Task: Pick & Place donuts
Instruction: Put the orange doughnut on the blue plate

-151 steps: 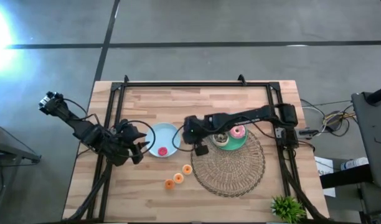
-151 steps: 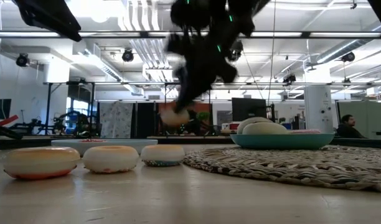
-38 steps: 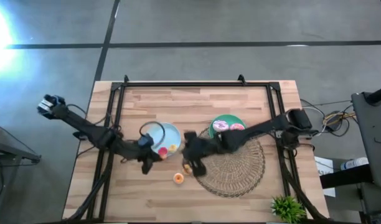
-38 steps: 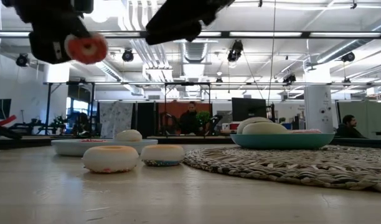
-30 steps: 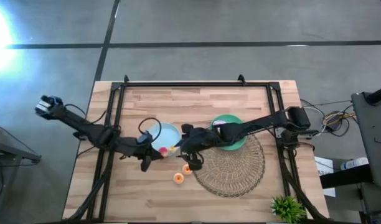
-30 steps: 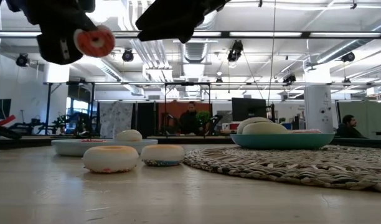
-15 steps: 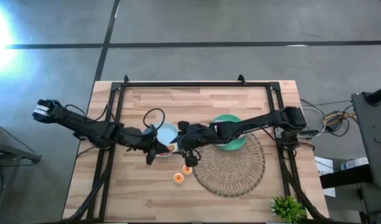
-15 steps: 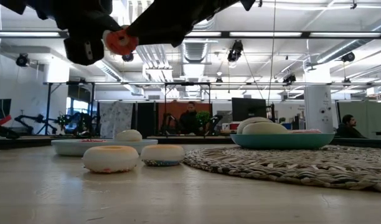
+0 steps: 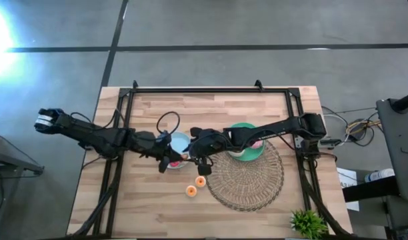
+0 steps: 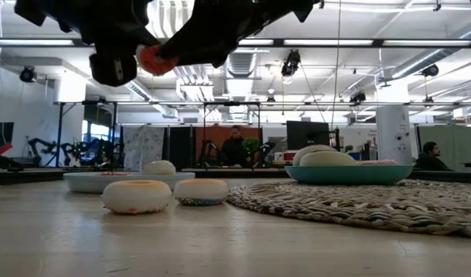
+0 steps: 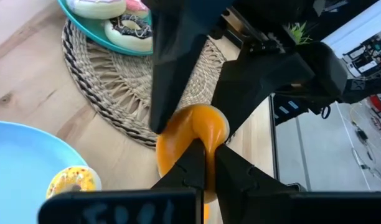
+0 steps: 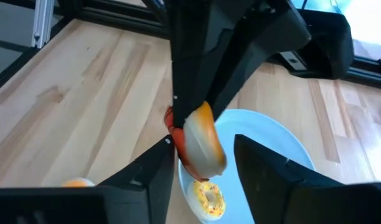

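An orange donut (image 11: 192, 134) with a red underside (image 12: 178, 149) hangs in the air over the near edge of the light-blue plate (image 9: 178, 141), with my left gripper (image 11: 209, 163) shut on it. My right gripper (image 12: 203, 144) comes from the table's right, open, one finger on each side of this donut. A yellow speckled donut (image 12: 206, 199) lies flat on the light-blue plate. Two orange donuts (image 9: 200, 181) (image 9: 190, 191) lie flat on the wood nearer the front. The teal plate (image 9: 239, 155) holds more donuts (image 10: 328, 158). My left gripper pinches the orange donut's rim (image 12: 180, 126) between its two fingers, at their free ends. The fingers come nearly level from the table's left. The donut stands on edge, lifted clear above the plate. My right gripper has a finger (image 11: 169, 74) close on each side of the donut; whether they touch it I cannot tell.
The teal plate stands on a round woven placemat (image 9: 247, 179) at the table's right half. A black frame (image 9: 191, 89) runs along the far edge and both sides. A small green plant (image 9: 308, 221) stands at the near right corner. People show in the room behind (image 10: 235, 146).
My left gripper has carried the orange donut toward the table's right, up to the right gripper, staying clear of the table. My right gripper has shifted slightly left, and its fingers now flank the donut.
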Action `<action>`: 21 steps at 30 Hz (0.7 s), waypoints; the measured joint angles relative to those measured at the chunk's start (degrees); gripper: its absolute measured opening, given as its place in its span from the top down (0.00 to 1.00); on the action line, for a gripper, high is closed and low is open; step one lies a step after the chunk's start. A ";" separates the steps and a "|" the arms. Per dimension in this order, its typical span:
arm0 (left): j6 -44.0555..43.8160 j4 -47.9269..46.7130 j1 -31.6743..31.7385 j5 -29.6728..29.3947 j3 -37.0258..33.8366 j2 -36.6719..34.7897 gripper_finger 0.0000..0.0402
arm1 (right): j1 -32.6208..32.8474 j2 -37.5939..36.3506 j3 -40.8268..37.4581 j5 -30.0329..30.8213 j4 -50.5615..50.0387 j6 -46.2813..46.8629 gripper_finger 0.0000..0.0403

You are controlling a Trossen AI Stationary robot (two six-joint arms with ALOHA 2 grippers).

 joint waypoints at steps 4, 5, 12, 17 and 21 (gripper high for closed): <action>0.36 -0.18 0.44 0.07 0.00 0.00 1.00 | -0.26 0.00 -0.02 -0.18 -0.04 -0.07 0.69; 0.55 -0.18 0.57 0.04 0.00 0.00 1.00 | -0.41 0.01 -0.01 -0.25 -0.12 -0.05 0.71; 0.44 -1.54 0.52 -7.59 0.00 -0.16 0.93 | -1.42 0.00 0.00 -0.31 -2.11 2.55 0.89; 0.40 -5.71 0.39 -12.56 0.02 -1.51 0.76 | -2.61 0.84 0.02 -0.67 -2.90 7.77 0.96; -1.40 -14.30 -0.02 -16.87 0.33 -4.44 0.62 | -6.06 4.40 0.60 -6.97 -3.64 20.15 0.96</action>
